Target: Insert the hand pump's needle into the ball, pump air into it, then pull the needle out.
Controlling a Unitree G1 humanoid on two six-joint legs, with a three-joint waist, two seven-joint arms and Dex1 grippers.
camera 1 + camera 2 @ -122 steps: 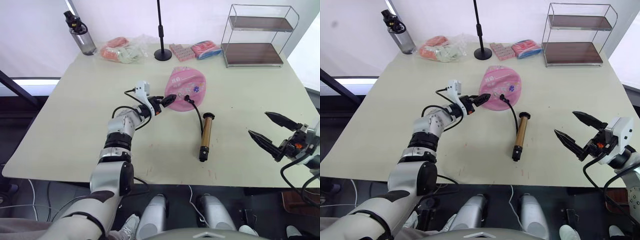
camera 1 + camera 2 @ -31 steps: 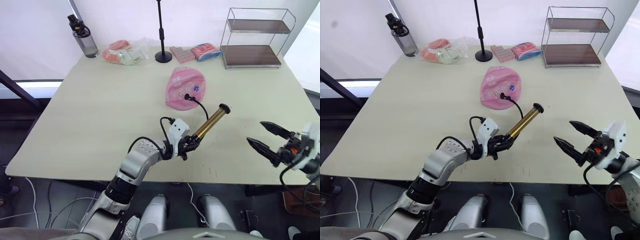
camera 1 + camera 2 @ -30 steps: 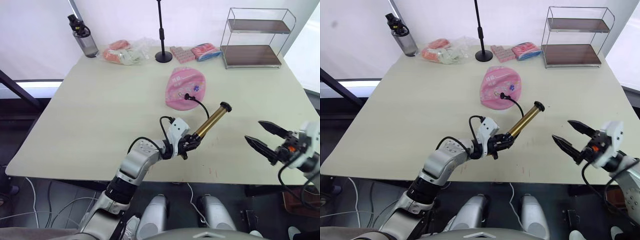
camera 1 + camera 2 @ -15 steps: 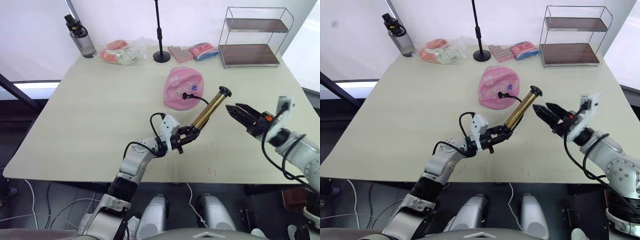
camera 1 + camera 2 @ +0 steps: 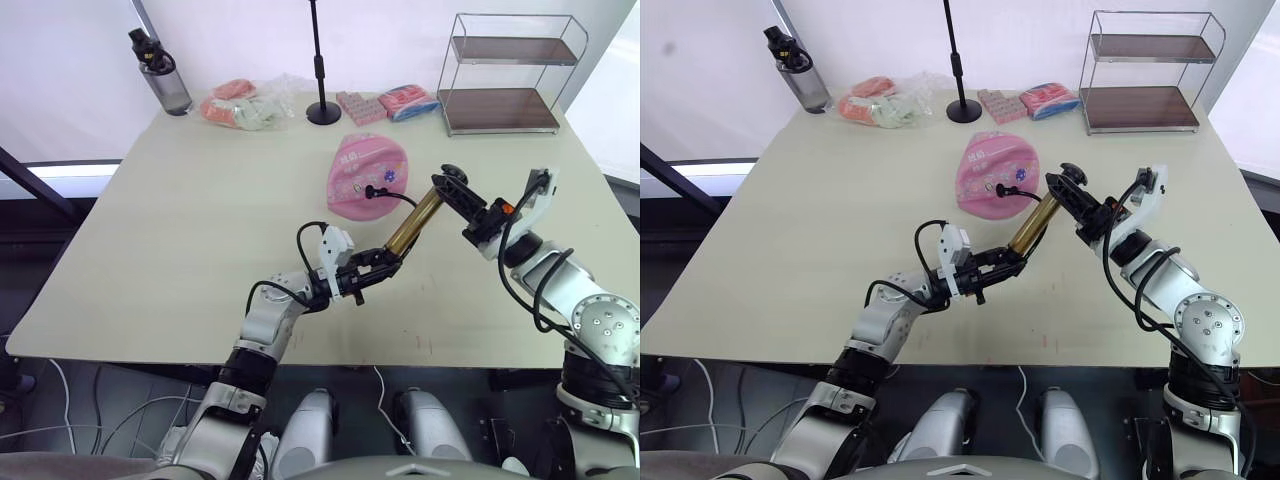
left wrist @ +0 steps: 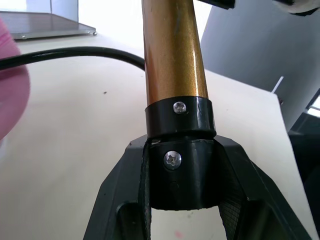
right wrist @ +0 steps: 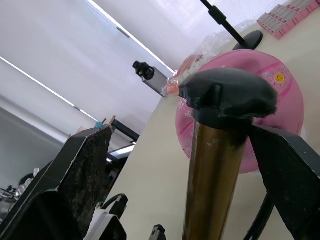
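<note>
Short hand pump with a shiny gold-bronze barrel and black end caps [image 5: 414, 219], held tilted above the pale table [image 5: 180, 230], lower cap toward the robot and black T-handle [image 7: 227, 95] raised toward the right arm. Lower black cap clamped between the two black fingers of the left gripper [image 5: 385, 262]; in the left wrist view, sits squarely between both fingers [image 6: 125, 200], which press against its sides. Thin black flexible hose [image 5: 398, 196] arcing from the pump to the top of the pink ball with small colourful printed pictures [image 5: 362, 172], which lies saggy on the table just beyond the pump. Black fitting [image 5: 371, 190] at the hose end touching the ball's surface; needle itself too small to make out, so cannot tell how far in. Right gripper [image 5: 468, 208] up at the pump's handle end; in the right wrist view fingers [image 7: 82, 175] spread wide on either side of the T-handle with a clear gap only on the left, not closed on it. Further back on the table: black stand pole on a round base [image 5: 322, 80], grey water bottle with a black cap [image 5: 160, 75], clear bag of pink and pale packets [image 5: 250, 102], flat pink packs [image 5: 385, 103], and a two-tier wire shelf with dark boards [image 5: 500, 75] at the far right corner
</note>
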